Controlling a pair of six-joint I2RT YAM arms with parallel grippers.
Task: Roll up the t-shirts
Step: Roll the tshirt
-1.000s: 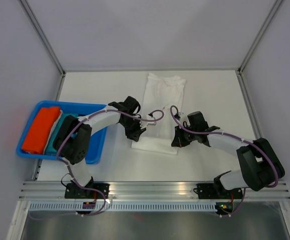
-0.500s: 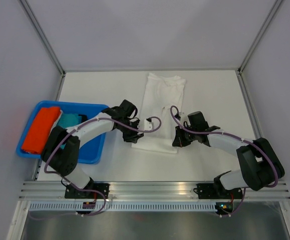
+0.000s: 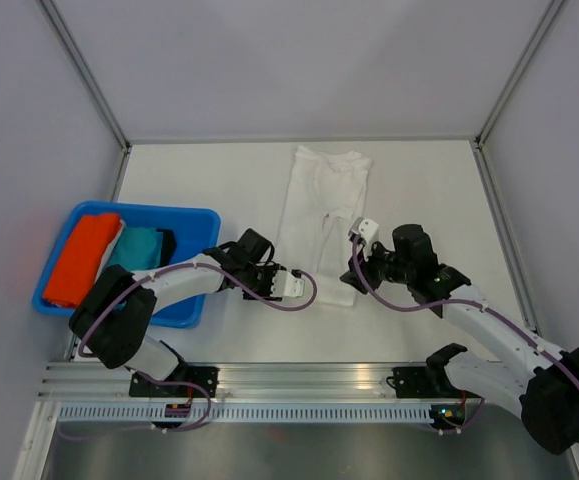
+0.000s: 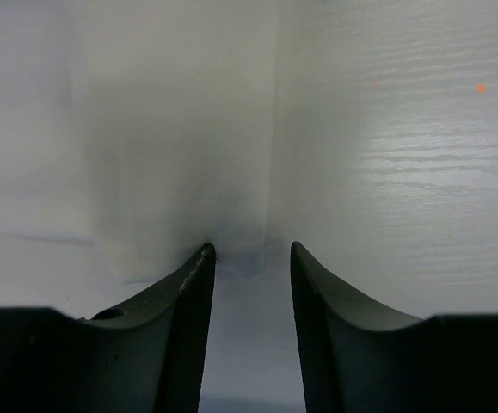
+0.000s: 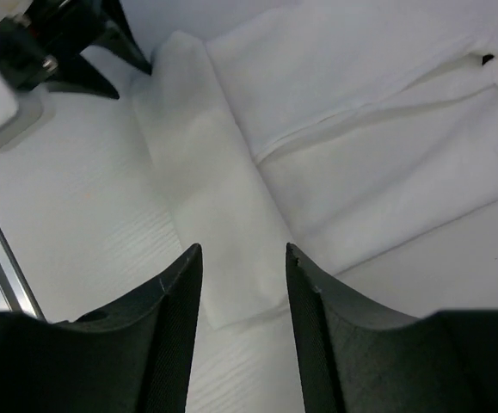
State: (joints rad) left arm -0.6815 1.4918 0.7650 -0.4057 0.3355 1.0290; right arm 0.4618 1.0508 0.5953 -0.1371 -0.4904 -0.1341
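From above, the white t-shirt [image 3: 321, 215] is seen folded into a long, narrow strip on the matte white worktop [image 3: 419, 180], its near end turned into a flattened roll. The orange t-shirt [image 3: 81, 258] and teal t-shirt [image 3: 139, 247] are bundled in a blue plastic tray [image 3: 144, 210] at the left, and pale grey walls are seen around. In the left wrist view, the left end effector [image 4: 250, 249] is held open and empty at the soft cloth's edge, over faint wood grain. In the right wrist view, the right end effector [image 5: 242, 248] is spread open above the roll, with nothing gripped.
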